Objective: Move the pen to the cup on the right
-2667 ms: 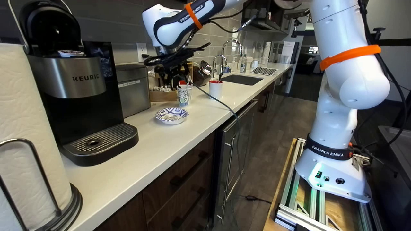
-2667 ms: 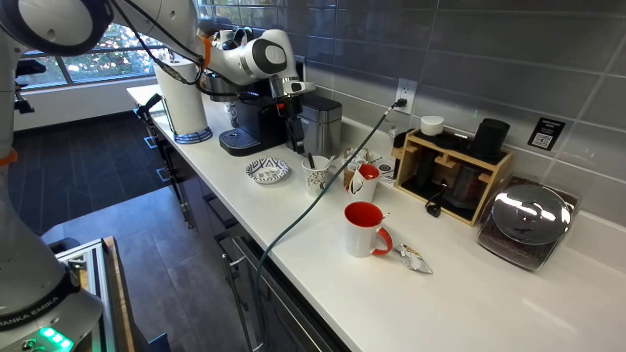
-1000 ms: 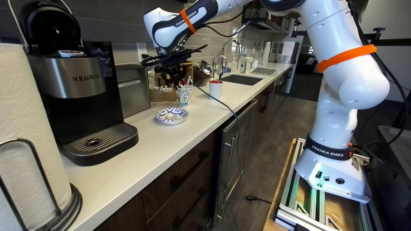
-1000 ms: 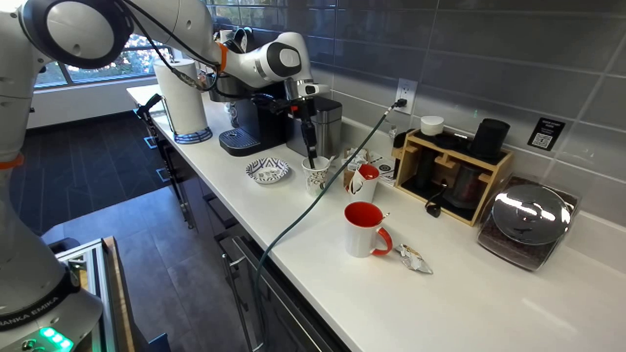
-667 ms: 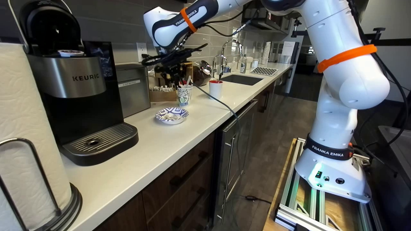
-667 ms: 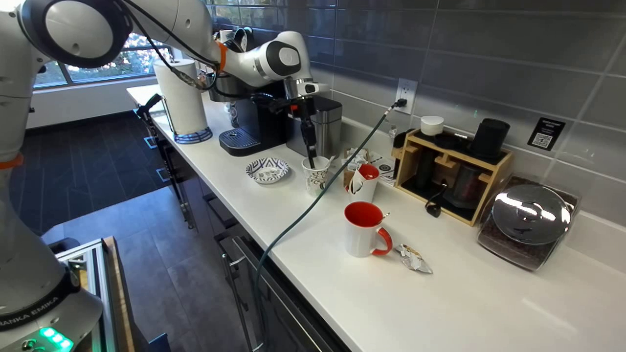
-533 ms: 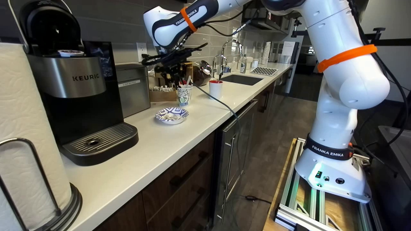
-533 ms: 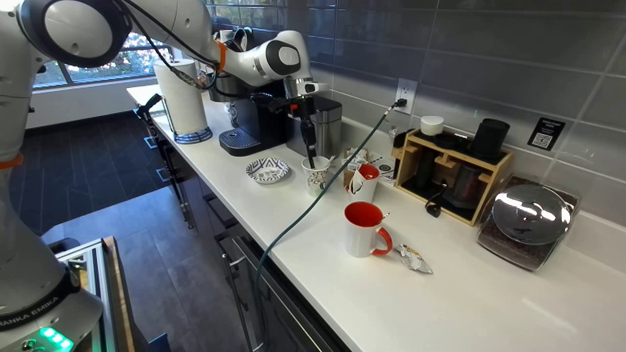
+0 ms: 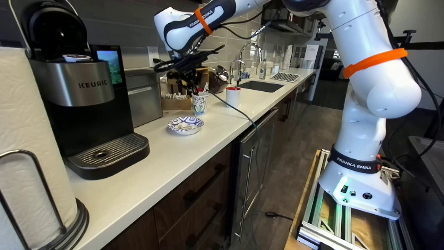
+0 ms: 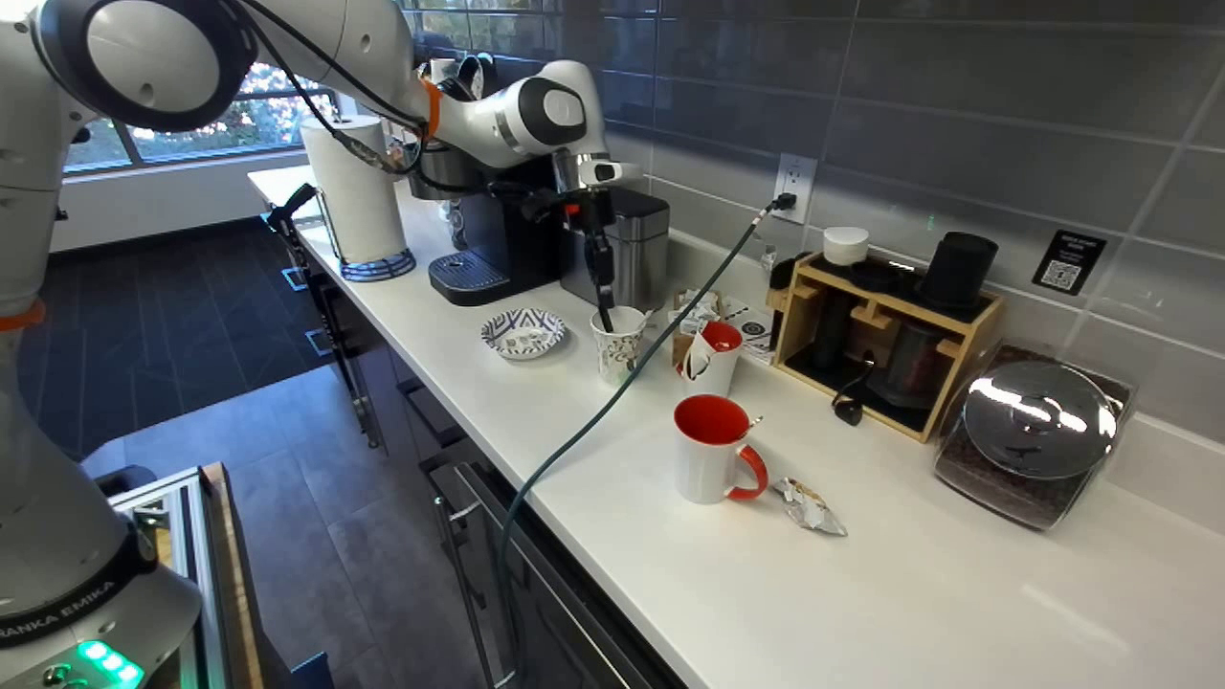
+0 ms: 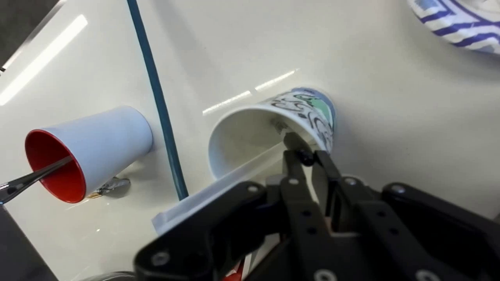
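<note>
Pen (image 11: pixel 295 142) grasped at its top, lower part in the paper cup (image 11: pixel 314 113)

The hand (image 11: pixel 308 158) is closed upon the upper end of the pen, one fingertip at each side; the pen goes down from the fingertips, tilted, into the paper cup; whether it touches the bottom, I cannot tell. It is held so high probably because the rest is inside; hanging above with the fingers downwards, the hand seems well placed for a lift. The paper cup serves, I suppose, as a holder; a translucent utensil (image 11: pixel 207 196) leans over its rim, just beside the fingers, and might be dragged along.

The white mug (image 11: pixel 113 132), red inside, stands upright on the surface (image 10: pixel 861 612), to the right of the paper cup in both exterior views; it is likely the goal; its open mouth suits a dropped pen, although a metal utensil (image 11: pixel 33 177) shares it; a teal cable (image 11: pixel 157 91) passes between both cups in the wrist view; a path above it seems wiser.
</note>
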Controlling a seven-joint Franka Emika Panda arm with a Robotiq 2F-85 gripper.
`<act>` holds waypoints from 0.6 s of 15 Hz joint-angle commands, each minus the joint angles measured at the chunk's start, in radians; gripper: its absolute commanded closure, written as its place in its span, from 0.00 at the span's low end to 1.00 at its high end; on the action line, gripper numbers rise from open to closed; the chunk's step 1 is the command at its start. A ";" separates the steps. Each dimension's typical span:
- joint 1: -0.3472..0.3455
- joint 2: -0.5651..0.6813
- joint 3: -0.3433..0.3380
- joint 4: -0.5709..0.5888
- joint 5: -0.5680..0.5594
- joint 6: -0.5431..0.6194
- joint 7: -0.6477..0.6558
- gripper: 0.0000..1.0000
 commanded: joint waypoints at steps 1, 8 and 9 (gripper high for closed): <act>0.006 -0.003 0.000 0.005 -0.006 -0.043 -0.011 1.00; 0.001 -0.067 0.005 0.015 0.001 -0.065 -0.032 0.97; -0.002 -0.085 0.007 0.014 0.002 -0.074 -0.049 0.97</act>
